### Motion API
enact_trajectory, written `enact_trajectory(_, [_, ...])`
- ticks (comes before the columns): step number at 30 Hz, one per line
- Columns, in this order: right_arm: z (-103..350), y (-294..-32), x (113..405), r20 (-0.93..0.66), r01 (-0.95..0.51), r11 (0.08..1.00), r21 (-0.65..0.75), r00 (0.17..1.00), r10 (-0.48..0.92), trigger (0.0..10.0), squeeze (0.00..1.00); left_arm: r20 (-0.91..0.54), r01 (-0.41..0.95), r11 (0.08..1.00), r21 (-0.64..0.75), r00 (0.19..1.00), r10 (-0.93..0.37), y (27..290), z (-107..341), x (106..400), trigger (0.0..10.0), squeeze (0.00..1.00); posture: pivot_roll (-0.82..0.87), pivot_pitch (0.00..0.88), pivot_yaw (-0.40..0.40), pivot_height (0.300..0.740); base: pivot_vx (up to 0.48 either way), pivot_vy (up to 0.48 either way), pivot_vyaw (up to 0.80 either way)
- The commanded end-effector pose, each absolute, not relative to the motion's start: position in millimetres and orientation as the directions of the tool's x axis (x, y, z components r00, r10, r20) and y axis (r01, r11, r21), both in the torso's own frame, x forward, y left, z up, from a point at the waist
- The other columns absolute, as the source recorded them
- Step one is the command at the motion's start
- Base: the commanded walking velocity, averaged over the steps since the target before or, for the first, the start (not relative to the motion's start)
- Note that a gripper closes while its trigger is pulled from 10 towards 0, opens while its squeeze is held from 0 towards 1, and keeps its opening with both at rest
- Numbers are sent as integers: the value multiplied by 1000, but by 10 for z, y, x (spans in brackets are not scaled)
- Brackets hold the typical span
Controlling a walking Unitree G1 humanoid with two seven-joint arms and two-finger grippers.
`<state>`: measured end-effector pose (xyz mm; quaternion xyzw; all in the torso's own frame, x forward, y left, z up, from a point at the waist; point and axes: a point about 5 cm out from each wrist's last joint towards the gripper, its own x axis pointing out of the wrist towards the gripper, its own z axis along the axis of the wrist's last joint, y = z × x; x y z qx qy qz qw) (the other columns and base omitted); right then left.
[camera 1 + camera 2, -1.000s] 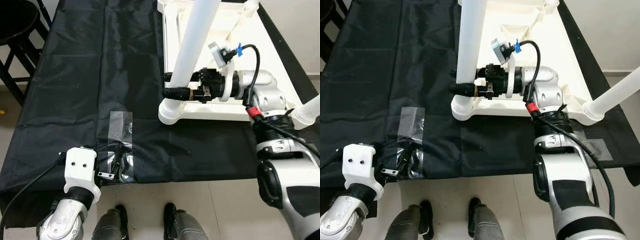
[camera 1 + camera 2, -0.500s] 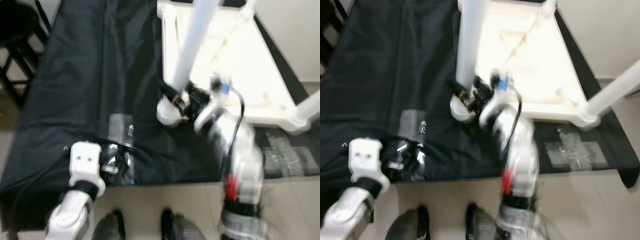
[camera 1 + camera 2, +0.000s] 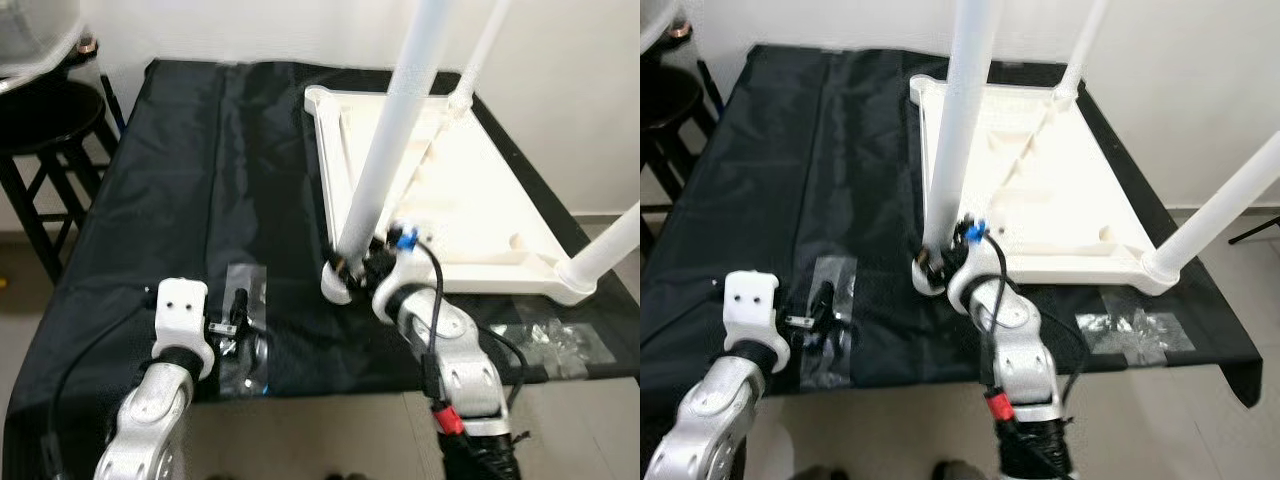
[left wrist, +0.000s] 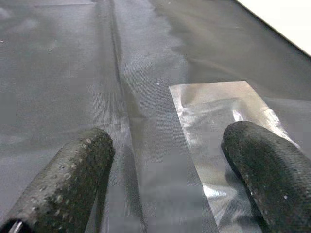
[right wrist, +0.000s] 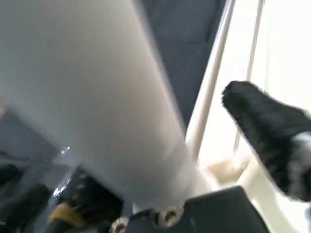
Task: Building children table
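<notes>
Camera: the whole view has pulled back and up since a second ago; more of the black cloth (image 3: 200, 180), the wall and a stool (image 3: 45, 130) at the robot's left now show, and the robot's feet are gone from the bottom edge.
Right arm change: a second ago it reached in from the right, forearm level across the table's near rim; now it rises from below, elbow low, wrist bent toward the base of the near-left leg.
Left arm change: it sits at much the same spot by the clear strip.
Table: the white table (image 3: 480, 215) lies upside down on the cloth, its legs pointing up.
Leg: the near-left leg (image 3: 385, 165) stands in its corner socket, leaning slightly; two more legs show at the far corner and the near right corner.
Right gripper: the right gripper (image 3: 352, 268) is at the foot of that leg; in the wrist view a black fingertip (image 5: 262, 126) stands to one side of the leg, but whether the fingers clamp it I cannot tell.
Left gripper: the left gripper (image 4: 170, 170) is spread wide, low over the cloth.
Strip: a clear plastic strip lies flat between those fingers and under the right one.
Tape: clear tape (image 3: 1130, 330) is stuck on the cloth near the table's near right corner.
</notes>
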<state>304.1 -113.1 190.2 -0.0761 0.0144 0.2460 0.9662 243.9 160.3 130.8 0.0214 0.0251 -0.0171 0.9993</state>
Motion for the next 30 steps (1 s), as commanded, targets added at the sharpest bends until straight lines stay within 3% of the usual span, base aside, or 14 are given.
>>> enact_trajectory(1, [2012,-1172,3065,-10,-547,822,-155,833,553,10000,1000,-66,40,999,23,997,-39,1584,1259,2416,10000,0,-32,124,-91,740,0,0,0])
enact_trajectory(3, [2012,-1172,3065,-10,-547,822,-155,833,553,10000,1000,-66,40,999,23,997,-39,1584,1259,2416,10000,0,-32,124,-91,740,0,0,0])
enact_trajectory(5, [2200,-1217,3066,-34,-804,553,-216,573,819,10000,1000,-53,45,999,21,998,-44,1558,1303,2360,10000,0,0,176,-89,740,0,0,0])
enact_trajectory(6, [2200,-1217,3066,-34,-804,553,-216,573,819,10000,1000,-53,45,999,21,998,-44,1558,1303,2360,10000,0,0,176,-89,740,0,0,0])
enact_trajectory(7, [2315,-1271,3098,-54,-875,425,-233,448,892,10000,1000,-47,46,999,21,998,-45,1551,1328,2318,10000,0,10,196,-90,740,0,0,0])
enact_trajectory(9, [2472,-1353,3166,-74,-917,313,-248,340,938,10000,1000,-37,47,999,21,998,-46,1545,1373,2249,10000,0,24,221,-86,740,0,0,0])
enact_trajectory(14, [2541,-1386,3229,-71,-921,297,-250,324,944,10000,1000,-36,47,999,21,998,-46,1545,1388,2225,10000,0,28,228,-84,740,0,0,0])
enact_trajectory(18, [2798,-1370,3347,-41,-942,227,-245,244,969,10000,1000,-35,49,999,21,998,-48,1554,1443,2149,10000,0,57,285,-70,740,0,0,0])
enact_trajectory(19, [2934,-1353,3394,-34,-951,180,-252,195,980,10000,0,-35,50,998,23,998,-50,1561,1466,2111,10000,0,71,299,-66,740,0,0,0])
enact_trajectory(20, [3031,-1349,3418,-36,-955,140,-261,154,987,10000,0,-36,52,998,25,998,-51,1566,1484,2078,10000,0,80,305,-66,740,0,0,0])
enact_trajectory(26, [3162,-1421,3463,-49,-952,95,-290,114,992,10000,0,-38,51,998,31,998,-49,1576,1505,2033,10000,0,90,312,-65,740,0,0,0])
enact_trajectory(27, [3193,-1474,3470,-50,-955,74,-289,92,994,1765,0,-39,50,998,34,998,-48,1576,1511,2023,10000,0,91,313,-64,740,0,0,0])
enact_trajectory(28, [3218,-1518,3471,-48,-957,59,-285,75,996,0,0,-40,49,998,35,998,-48,1577,1514,2016,10000,0,93,314,-62,740,0,0,0])
enact_trajectory(30, [3245,-1599,3455,-58,-960,26,-278,44,997,0,0,-42,49,998,38,998,-48,1578,1515,2012,10000,0,91,309,-58,740,0,0,0])
